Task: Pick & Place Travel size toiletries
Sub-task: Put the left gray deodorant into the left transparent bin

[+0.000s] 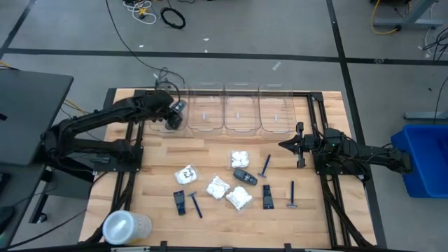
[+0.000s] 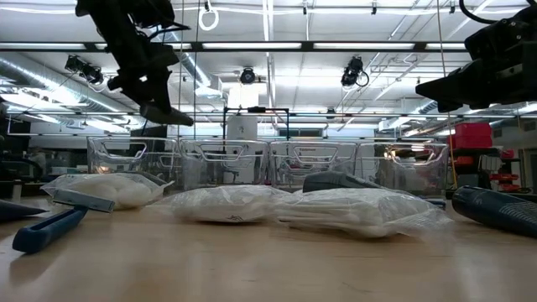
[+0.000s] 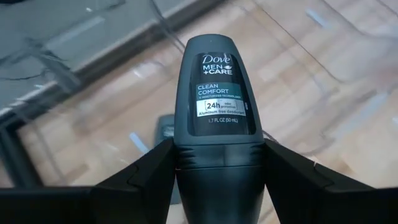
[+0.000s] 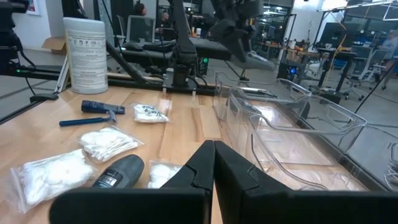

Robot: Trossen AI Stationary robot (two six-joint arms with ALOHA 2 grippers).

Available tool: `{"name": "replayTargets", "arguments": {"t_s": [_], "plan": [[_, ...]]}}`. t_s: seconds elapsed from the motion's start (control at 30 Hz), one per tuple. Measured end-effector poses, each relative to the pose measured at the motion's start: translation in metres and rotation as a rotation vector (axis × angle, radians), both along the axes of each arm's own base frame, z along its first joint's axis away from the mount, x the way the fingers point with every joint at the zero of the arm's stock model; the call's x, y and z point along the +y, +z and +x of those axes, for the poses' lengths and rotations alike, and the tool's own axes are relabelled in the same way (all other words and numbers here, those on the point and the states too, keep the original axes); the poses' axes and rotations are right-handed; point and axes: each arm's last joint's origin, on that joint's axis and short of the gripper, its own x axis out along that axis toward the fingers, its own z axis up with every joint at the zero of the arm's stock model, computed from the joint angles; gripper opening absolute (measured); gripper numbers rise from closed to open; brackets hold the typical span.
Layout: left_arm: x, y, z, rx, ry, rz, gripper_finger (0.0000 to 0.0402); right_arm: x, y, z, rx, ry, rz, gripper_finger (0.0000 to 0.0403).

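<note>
— What does the left pincer (image 3: 217, 168) hold above the table (image 1: 161, 217)?

— It is clamped on a dark grey oval case (image 3: 214, 93), a Dove deodorant, over the leftmost clear bin (image 1: 170, 112), where another dark item already lies. This looks like the placing step.

— And next?

— Likely lowering and letting go inside the bin walls. The right pincer (image 1: 283, 145) waits, fingers together, beside the packets (image 1: 217, 187), razors (image 1: 265, 165) and tubes (image 1: 180, 201) left on the table.

Dark grey deodorant case (image 3: 214, 118) label: "Dove MEN+CARE", "CLEAN COMFORT", "24h", "1.7 FL OZ (50 ml)"
</note>
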Motion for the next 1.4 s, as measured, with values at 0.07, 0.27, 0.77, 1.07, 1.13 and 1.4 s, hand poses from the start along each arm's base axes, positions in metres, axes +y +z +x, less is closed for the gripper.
{"name": "replayTargets", "arguments": {"t_s": [0.07,0.27,0.77,1.07,1.13,1.4], "plan": [[0.005,0.007,-0.003,-0.005,0.022,0.011,0.0217,0.000,0.000,0.000,-0.001,0.000,0.000,0.0013],[0.021,0.020,-0.012,-0.034,0.110,0.033,0.0219,0.000,0.000,0.000,0.000,0.000,0.000,0.0014],[0.042,0.008,-0.018,0.066,0.212,0.024,0.0218,0.000,0.000,0.000,0.000,0.000,0.000,0.0013],[0.052,-0.030,-0.008,0.163,0.218,-0.043,0.0218,0.000,0.000,0.000,0.000,0.000,0.000,0.0014],[0.054,-0.034,-0.006,0.176,0.219,-0.049,0.0220,0.000,0.000,0.000,0.000,0.000,0.000,0.0014],[0.066,-0.048,-0.005,0.269,0.258,-0.055,0.0220,0.000,0.000,0.000,0.000,0.000,0.000,0.0014]]}}
